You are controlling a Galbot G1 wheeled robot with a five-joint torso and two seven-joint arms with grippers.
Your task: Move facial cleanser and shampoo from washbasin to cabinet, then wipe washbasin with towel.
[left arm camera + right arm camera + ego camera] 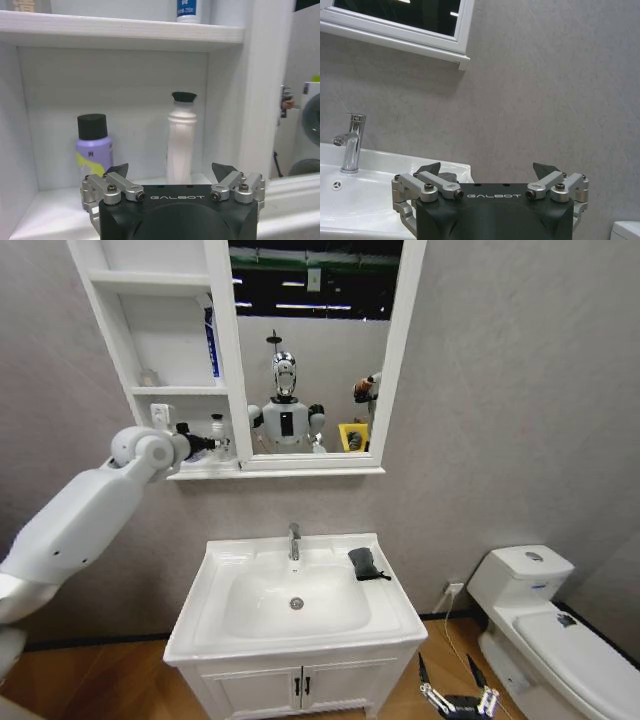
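1. Progress: two bottles stand on the lowest tier of the cabinet (150,340), and no bottle is left on the washbasin (225,558) rim. So the moving part looks done, in my judgement. The wipe is not yet begun.
2. Left gripper (170,172) is up at the lowest shelf, jaws released and w/ nothing between, just in front of the bottles.
3. Right gripper (456,678) hangs low beside the vanity's front right corner, jaws spread apart, empty.
4. Towel (364,563): small, dark, soft crumpled cloth, lying on the basin rim to the right of the tap (294,540).
5. Shapes/materials: purple bottle (93,146) is short and round w/ black cap; white bottle (181,141) is slim, ribbed near the neck, black cap. Basin is glossy white ceramic, oval bowl; tap is chrome. Shelves are matte white.
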